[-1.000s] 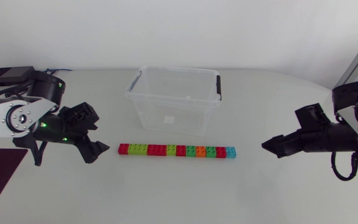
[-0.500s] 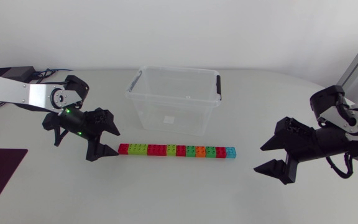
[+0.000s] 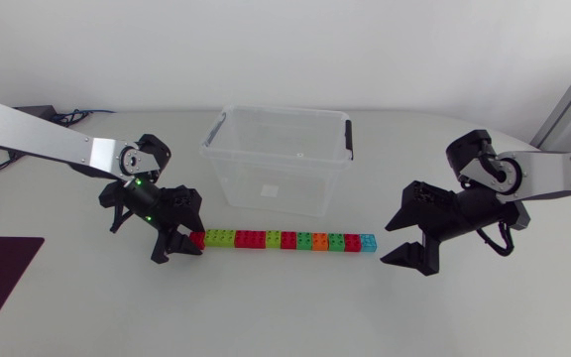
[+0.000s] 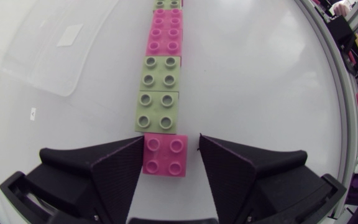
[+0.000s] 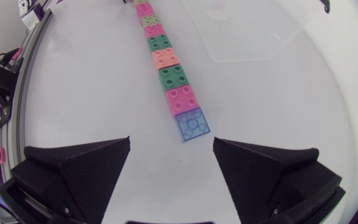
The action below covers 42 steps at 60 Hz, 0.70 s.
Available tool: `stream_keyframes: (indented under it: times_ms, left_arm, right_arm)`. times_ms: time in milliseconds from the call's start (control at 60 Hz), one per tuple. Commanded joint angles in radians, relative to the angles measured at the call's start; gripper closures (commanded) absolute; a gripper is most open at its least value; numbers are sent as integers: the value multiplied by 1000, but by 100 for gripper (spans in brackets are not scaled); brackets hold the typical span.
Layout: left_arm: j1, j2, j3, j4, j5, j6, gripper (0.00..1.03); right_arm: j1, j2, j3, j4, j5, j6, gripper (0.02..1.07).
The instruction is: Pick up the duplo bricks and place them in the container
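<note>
Your left gripper (image 4: 171,146) straddles the red brick (image 4: 165,155), open: close and lift it; right gripper (image 5: 171,142) open before the blue brick (image 5: 192,124)

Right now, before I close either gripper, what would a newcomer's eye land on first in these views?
The eye goes first to the row of duplo bricks, a bright straight line on the pale table in front of the clear container. Next come the two black grippers at its ends. The left gripper is open around the red end brick, and the right gripper is open just short of the blue end brick.
</note>
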Motion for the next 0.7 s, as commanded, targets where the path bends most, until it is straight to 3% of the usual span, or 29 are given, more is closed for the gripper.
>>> stream_keyframes:
  times_ms: [0,317,417,450,683]
  left_arm:
    - [-8,51,52,-66,-20,18,61]
    - [6,-104,102,-242,-23,6,68]
    - [9,-200,116,-298,-3,7,68]
    - [7,-260,132,-328,30,6,68]
    - [-17,-352,271,-321,169,-126,68]
  right_arm:
    - [22,52,33,20,15,-41,12]
    - [69,215,120,80,61,-53,35]
    - [94,241,126,101,82,-52,58]
    - [102,248,126,109,88,-52,69]
    - [111,285,116,91,130,-61,80]
